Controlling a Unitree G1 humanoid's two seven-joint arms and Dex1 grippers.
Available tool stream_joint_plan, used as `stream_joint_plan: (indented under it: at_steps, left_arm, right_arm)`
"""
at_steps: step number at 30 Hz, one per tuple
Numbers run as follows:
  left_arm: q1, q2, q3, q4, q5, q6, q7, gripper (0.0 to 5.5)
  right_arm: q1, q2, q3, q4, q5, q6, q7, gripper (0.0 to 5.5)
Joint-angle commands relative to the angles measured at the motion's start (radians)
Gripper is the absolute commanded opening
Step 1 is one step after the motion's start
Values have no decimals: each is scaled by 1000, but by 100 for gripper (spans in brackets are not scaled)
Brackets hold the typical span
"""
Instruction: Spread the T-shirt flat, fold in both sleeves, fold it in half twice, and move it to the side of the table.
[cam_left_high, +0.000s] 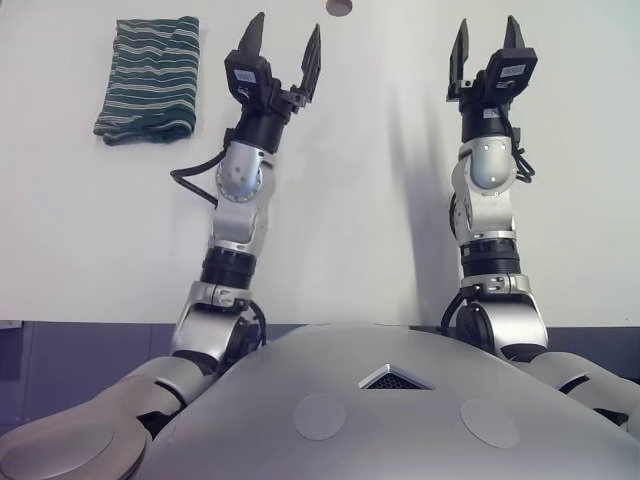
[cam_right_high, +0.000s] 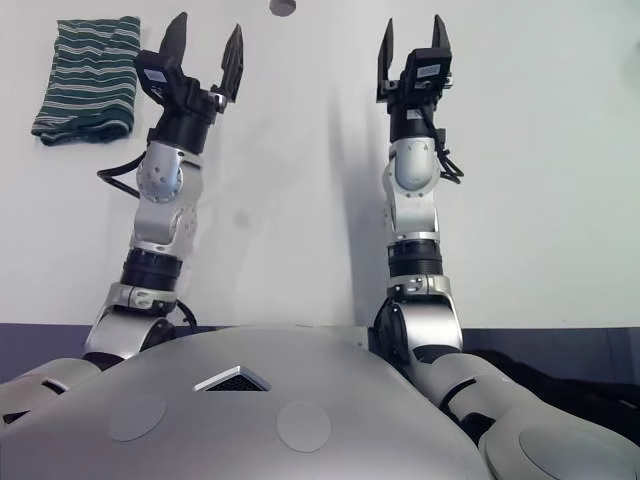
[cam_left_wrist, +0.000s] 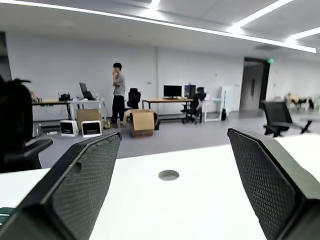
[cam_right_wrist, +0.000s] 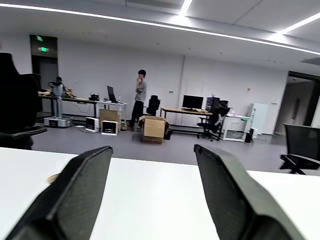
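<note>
The green T-shirt with white stripes (cam_left_high: 150, 78) lies folded into a compact rectangle at the far left of the white table (cam_left_high: 360, 180). My left gripper (cam_left_high: 283, 45) is raised above the table just to the right of the shirt, open and holding nothing. My right gripper (cam_left_high: 488, 45) is raised over the table's right half, also open and holding nothing. In the left wrist view the left gripper's fingers (cam_left_wrist: 85, 185) stand wide apart over bare tabletop, and a corner of the shirt (cam_left_wrist: 4, 212) peeks in at the edge. The right wrist view shows the right gripper's fingers (cam_right_wrist: 75, 195) apart as well.
A small round hole (cam_left_high: 339, 6) sits in the table at its far edge between the two grippers. The table's near edge (cam_left_high: 80, 322) runs just in front of the robot. Beyond the table is an open office with desks and chairs.
</note>
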Motion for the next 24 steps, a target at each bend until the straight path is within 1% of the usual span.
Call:
stream_joint_plan:
  at_steps: [1, 7, 13, 24]
  left_arm:
    - [-20, -16, 84, 50, 27, 56, 87, 392]
    - [-71, -49, 146, 72, 56, -18, 129, 392]
    - [-94, -53, 121, 100, 79, -23, 75, 392]
    - [-99, -59, 143, 119, 69, -14, 38, 392]
  right_arm:
    - [-32, -10, -3, 42, -13, 5, -3, 306]
    - [-49, 10, -23, 53, 8, 6, -20, 306]
    - [-59, 12, -24, 56, 0, -19, -37, 306]
    - [-49, 20, -8, 64, -14, -45, -44, 306]
